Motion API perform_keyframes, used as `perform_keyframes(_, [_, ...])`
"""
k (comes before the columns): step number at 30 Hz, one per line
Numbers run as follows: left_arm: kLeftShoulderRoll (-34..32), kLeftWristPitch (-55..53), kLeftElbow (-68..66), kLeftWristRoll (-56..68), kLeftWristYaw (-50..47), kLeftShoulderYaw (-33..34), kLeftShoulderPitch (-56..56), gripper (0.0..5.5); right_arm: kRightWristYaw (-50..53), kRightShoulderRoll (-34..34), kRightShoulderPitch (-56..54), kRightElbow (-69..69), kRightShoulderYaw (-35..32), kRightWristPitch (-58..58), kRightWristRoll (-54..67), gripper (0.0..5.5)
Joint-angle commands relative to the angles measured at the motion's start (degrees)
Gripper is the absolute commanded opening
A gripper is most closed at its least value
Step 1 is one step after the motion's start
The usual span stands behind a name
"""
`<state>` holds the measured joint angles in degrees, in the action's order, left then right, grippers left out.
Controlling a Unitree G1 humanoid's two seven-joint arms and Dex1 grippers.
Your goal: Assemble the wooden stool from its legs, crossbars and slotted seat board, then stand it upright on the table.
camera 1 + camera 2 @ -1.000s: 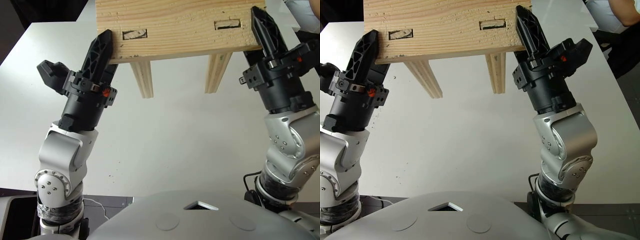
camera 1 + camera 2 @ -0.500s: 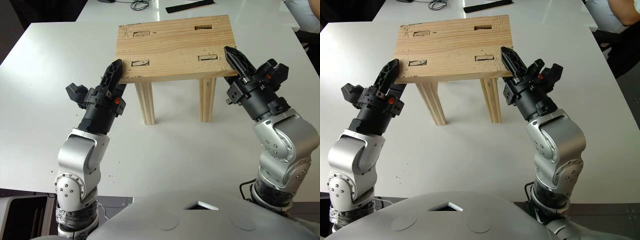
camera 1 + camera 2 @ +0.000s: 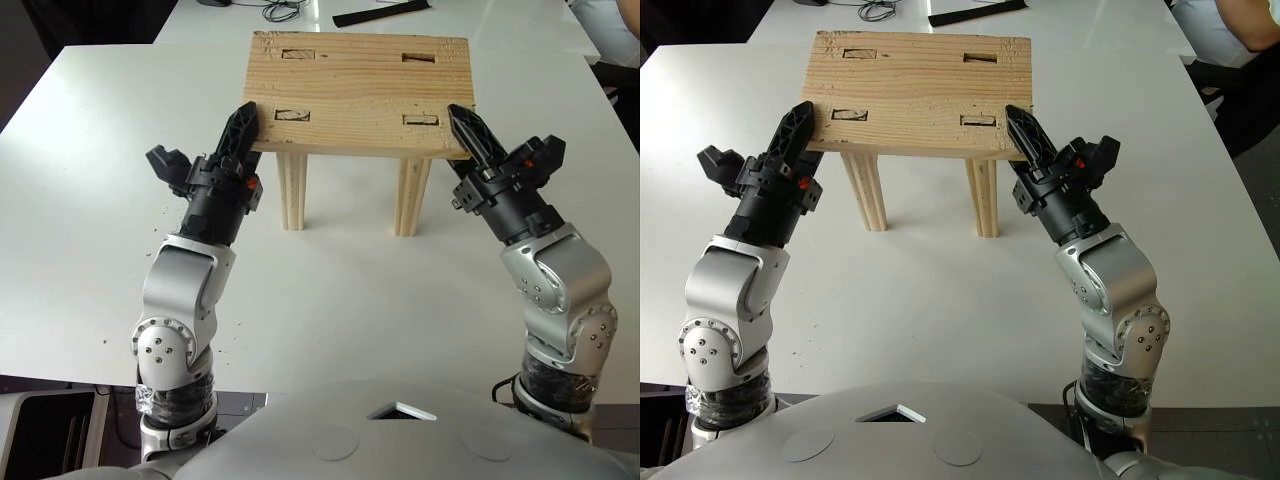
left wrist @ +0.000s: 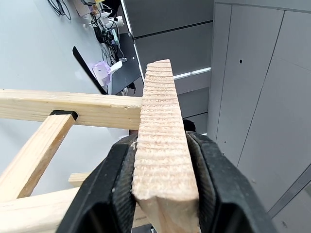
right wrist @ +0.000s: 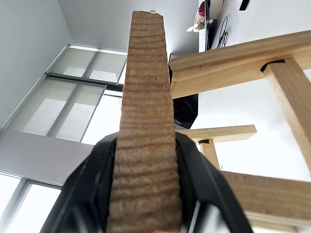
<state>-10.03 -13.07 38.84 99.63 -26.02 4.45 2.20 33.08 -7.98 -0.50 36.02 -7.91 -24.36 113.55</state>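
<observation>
The assembled wooden stool stands upright, its slotted seat board [image 3: 355, 95] level and its two near legs [image 3: 291, 190] [image 3: 410, 195] down on the white table [image 3: 330, 290]. My left gripper [image 3: 240, 135] is shut on the seat's near left edge. My right gripper [image 3: 465, 125] is shut on the near right edge. In the left wrist view the black fingers [image 4: 121, 165] clamp the board's end grain [image 4: 163, 126], with a crossbar [image 4: 73, 109] behind. The right wrist view has the fingers [image 5: 97, 165] pressed against the board [image 5: 146, 97] in the same way.
A black strip [image 3: 380, 12] and cables [image 3: 285, 8] lie at the table's far end. A person sits past the far right corner [image 3: 612, 20]. Small wood crumbs dot the table on the left [image 3: 165, 210]. Bare tabletop spreads in front of the stool.
The stool has gone from high and close to the head camera down and away onto the table. Both grippers have kept their hold and the arms have stretched forward.
</observation>
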Motion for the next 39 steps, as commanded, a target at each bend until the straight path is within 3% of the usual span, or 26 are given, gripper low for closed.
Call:
perform_keyframes(1, [0.6,3.2,-0.7,-4.0,-5.0,4.2,-1.6,1.42,8.4,1.0,-0.5,-0.9,-2.3,1.7,-0.6,1.31])
perform_keyframes(6, [1.7,3.1,-1.0,-4.5,-9.1,4.8,-3.6,1.42,15.0,2.8,-4.7,-1.1,-3.1,4.2,-0.6,1.31])
perform_keyframes(7, [1.6,3.0,-1.4,-4.6,-9.6,5.0,-4.0,1.78,16.8,2.5,-5.4,-1.6,-3.2,4.9,-0.6,1.31])
perform_keyframes(14, [2.4,2.5,-2.6,-5.3,-9.4,6.6,-1.0,2.89,21.2,-1.5,-7.0,-5.5,-3.5,5.2,-0.7,1.31])
perform_keyframes(15, [2.7,2.7,-2.3,-5.0,-8.8,7.2,-0.5,3.09,20.5,-2.0,-7.0,-5.4,-3.0,4.3,-0.7,1.68])
perform_keyframes(22, [3.5,2.4,-1.1,-4.6,-4.5,8.2,0.6,4.17,18.5,-2.6,-9.9,-4.6,-1.2,-0.4,-0.6,2.78])
perform_keyframes(29, [0.3,0.5,-1.2,-8.1,2.3,9.3,0.5,5.31,-0.4,-13.5,-13.0,-10.6,-7.0,-9.0,-1.3,3.92])
perform_keyframes(32, [-3.4,-0.5,-0.8,-12.5,6.2,10.7,-0.5,5.39,-11.5,-19.8,-12.1,-12.1,-7.5,-14.6,-5.4,4.05])
perform_keyframes(36, [-11.6,-1.0,-0.7,-25.5,11.4,15.0,-0.7,5.39,-26.1,-27.1,-11.3,-13.8,-7.3,-13.5,-25.9,4.05])
perform_keyframes(39, [-16.6,0.2,-6.9,-44.2,8.8,15.4,-4.4,5.39,-27.4,-27.6,-16.3,-21.2,-4.8,-3.8,-47.6,4.05])
